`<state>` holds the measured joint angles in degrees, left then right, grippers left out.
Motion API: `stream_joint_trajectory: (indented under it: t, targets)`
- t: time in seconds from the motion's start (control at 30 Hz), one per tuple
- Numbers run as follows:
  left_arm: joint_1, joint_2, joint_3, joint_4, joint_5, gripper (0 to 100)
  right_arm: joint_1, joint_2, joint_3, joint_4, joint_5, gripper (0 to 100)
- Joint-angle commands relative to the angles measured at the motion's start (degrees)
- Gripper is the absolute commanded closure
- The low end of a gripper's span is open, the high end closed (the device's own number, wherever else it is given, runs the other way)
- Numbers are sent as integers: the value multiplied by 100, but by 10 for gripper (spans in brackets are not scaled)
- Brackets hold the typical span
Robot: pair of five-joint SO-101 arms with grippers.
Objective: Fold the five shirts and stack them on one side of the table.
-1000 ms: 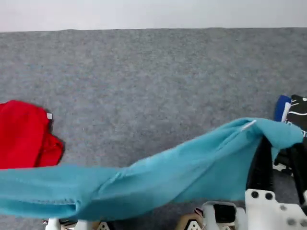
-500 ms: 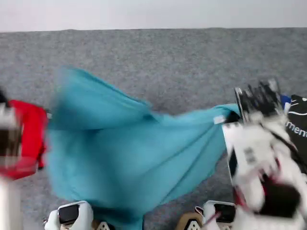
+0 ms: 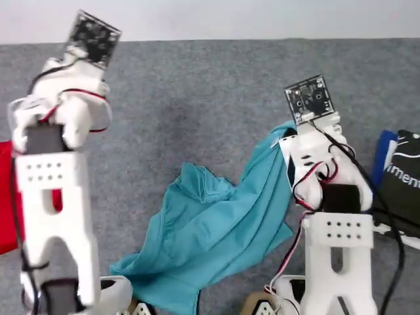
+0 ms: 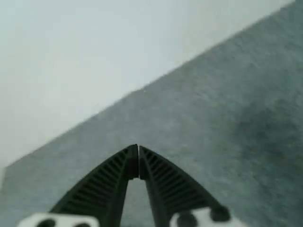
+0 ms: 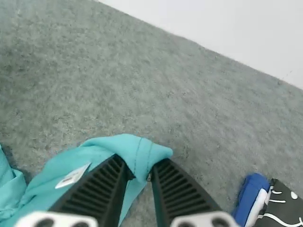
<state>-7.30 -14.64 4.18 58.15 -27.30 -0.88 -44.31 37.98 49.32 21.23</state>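
A teal shirt [image 3: 216, 230] lies crumpled across the middle of the grey table, one end lifted toward the right arm [image 3: 328, 197]. In the right wrist view my right gripper [image 5: 140, 171] is shut on a fold of the teal shirt [image 5: 118, 146] near its collar label, well above the table. The left arm [image 3: 52, 164] stands raised at the left. My left gripper [image 4: 138, 150] is shut with nothing in it, aimed at the table's far edge and the wall. A red shirt [image 3: 5, 197] lies at the left edge, mostly hidden behind the left arm.
A blue shirt [image 3: 386, 154] and a black printed shirt [image 3: 403, 180] lie at the right edge, also seen as the blue shirt [image 5: 253, 196] and black shirt [image 5: 284, 208]. Bare grey felt [image 3: 197, 98] spans the far half of the table.
The teal shirt, stretched in the air between both arms, was swung forward and its left end dropped onto the table. The left arm moved away without it; the right gripper kept hold.
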Motion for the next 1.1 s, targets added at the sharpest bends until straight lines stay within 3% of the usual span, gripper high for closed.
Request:
stream_joint_trajectory:
  t: [0.0, 0.1, 0.3, 0.5, 1.07]
  targets:
    - [527, 475, -31, 413, -26, 994, -48, 40, -26, -127, 35, 988]
    - [1020, 1046, -31, 888, 18, 972, -13, 48, -18, -31, 44, 988]
    - [1521, 2110, -57, 1178, 905, 814, -13, 31, -18, 268, 44, 988]
    - [1996, 3226, -356, 1275, 914, 804, 154, 48, -9, 277, 35, 988]
    - [2048, 6585, -4277, 3771, 941, 810, 207, 31, -18, 277, 35, 988]
